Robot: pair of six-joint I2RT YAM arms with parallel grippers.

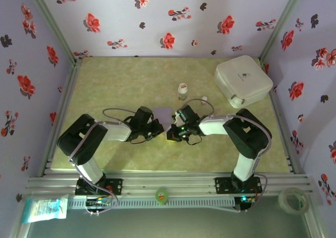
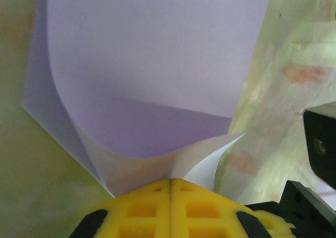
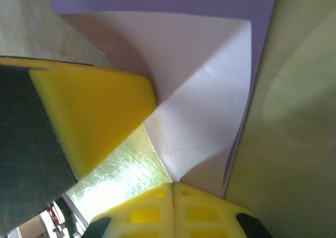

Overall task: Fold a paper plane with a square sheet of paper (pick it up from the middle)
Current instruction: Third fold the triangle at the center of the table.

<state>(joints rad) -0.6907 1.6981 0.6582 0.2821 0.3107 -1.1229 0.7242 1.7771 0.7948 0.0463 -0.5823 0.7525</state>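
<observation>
We find the left gripper (image 2: 170, 181) with its yellow fingers pressed together. The lilac sheet of paper (image 2: 157, 64) curls down into the seam between them, so the gripper is pinching the sheet at its near edge. In the left wrist view the sheet rises from the fingertips towards 12 o'clock. Its lilac face is bowed, and a paler underside peels out at 4 o'clock.

The right gripper (image 3: 173, 184) is pressed together as well, nipping the point of a whitish flap of the same sheet. The flap fans out from the tips towards 1 o'clock, with a lilac band across the top at 12 o'clock. At 9 o'clock in the right wrist view we see a yellow finger (image 3: 94, 112) of the left gripper overlapping the sheet's edge.

From above, the two grippers meet nearly tip to tip at the middle of the table (image 1: 121, 80). The left reaches in from 9 o'clock and the right from 3 o'clock. The sheet sits between them and just beyond their tips.

Past the sheet stand two small bottles, the taller bottle (image 1: 182, 91) at 1 o'clock and the smaller bottle (image 1: 203, 100) at 2 o'clock. Farther out at 2 o'clock, well apart from the grippers, a white box (image 1: 242, 80) lies by the far right corner.
</observation>
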